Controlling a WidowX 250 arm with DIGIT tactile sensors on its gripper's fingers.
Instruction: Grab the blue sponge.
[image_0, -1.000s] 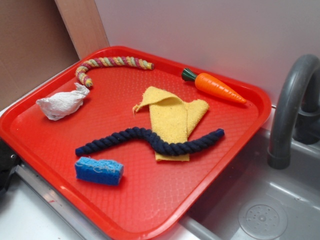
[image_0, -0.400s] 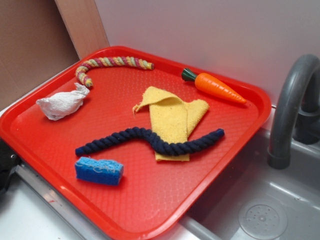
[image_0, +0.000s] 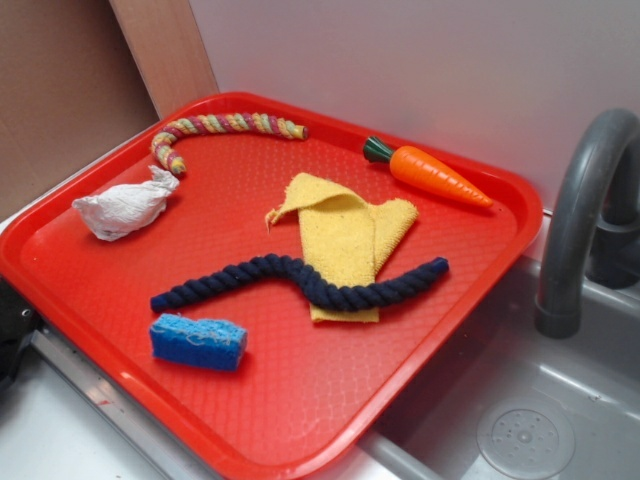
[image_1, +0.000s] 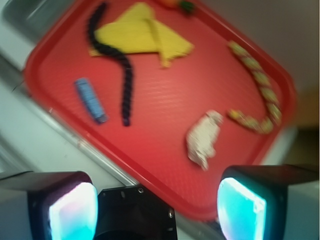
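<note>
Grey counter (image_0: 40, 445) and a plastic sink (image_0: 520, 420) with a curved tap (image_0: 580, 200) frame a red tray (image_0: 300, 400) that holds everything. On it, the blue sponge (image_0: 198, 341) stands on its long narrow side near the front edge, just beside one end of a dark blue rope (image_0: 300, 282) but apart from it; the rope crosses a folded yellow cloth (image_0: 345, 235). A toy carrot (image_0: 428, 172), a striped rope (image_0: 225, 125) and a crumpled white wad (image_0: 125, 208) sit farther back, well clear of the sponge. In the wrist view the claw (image_1: 157, 207) hangs high over the tray's near edge, released and holding nothing, its two pads (image_1: 72, 210) spread wide, and the sponge shows as a thin blue bar up and to the left. The sponge looks light and soft, likely to squash under pressure and with a rough top that should give good friction, so slipping seems unlikely. Its long sides look like the best faces to pinch, across the narrow width near the middle; that side-on approach also keeps the pads away from the rope end next to it.
</note>
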